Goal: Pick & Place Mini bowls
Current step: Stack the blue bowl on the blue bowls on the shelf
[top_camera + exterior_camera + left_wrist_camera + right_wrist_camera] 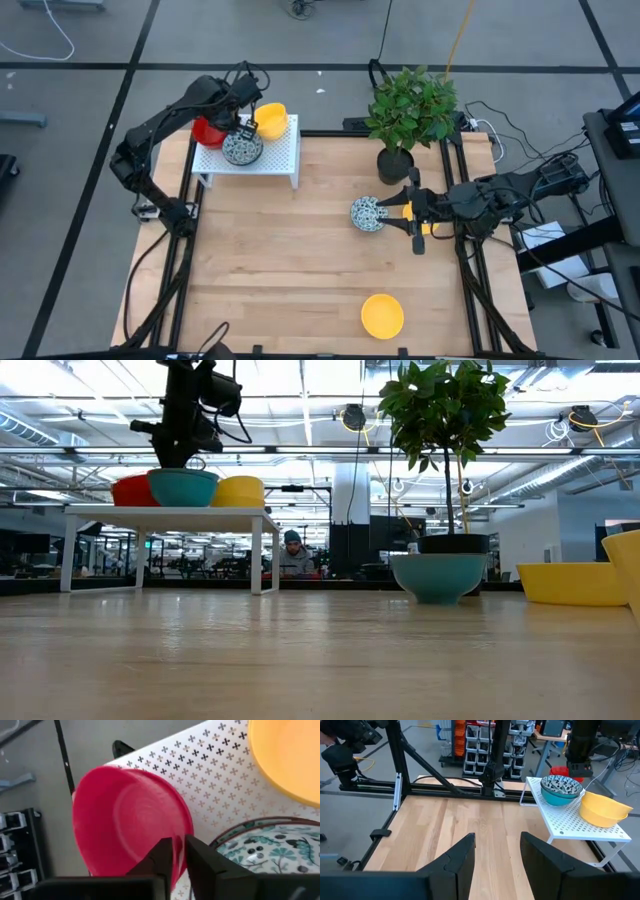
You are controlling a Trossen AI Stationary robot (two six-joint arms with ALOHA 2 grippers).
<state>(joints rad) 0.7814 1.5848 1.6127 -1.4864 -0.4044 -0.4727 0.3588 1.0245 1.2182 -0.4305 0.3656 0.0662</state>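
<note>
Reaching over the white perforated shelf point(282, 160) at the far left of the tabletop point(290, 260), my left claw point(179, 855) pinched the rim of the red mini bowl point(125, 820), fingers drawn narrow on either side of its wall. That red bowl sat at the shelf's left edge, touching the speckled mini bowl point(242, 149) just beside it, and a yellow mini bowl point(271, 119) sat on the far side of the shelf.

My right claw point(414, 214) hung at the right side of the tabletop, near the potted plant point(410, 110), its fingers partly open and holding nothing. A second speckled mini bowl point(367, 214) rested on the wood just left of that claw. Another yellow mini bowl point(382, 315) lay well apart at the near right. Across the room beyond the tabletop, a person point(292, 554) sat.
</note>
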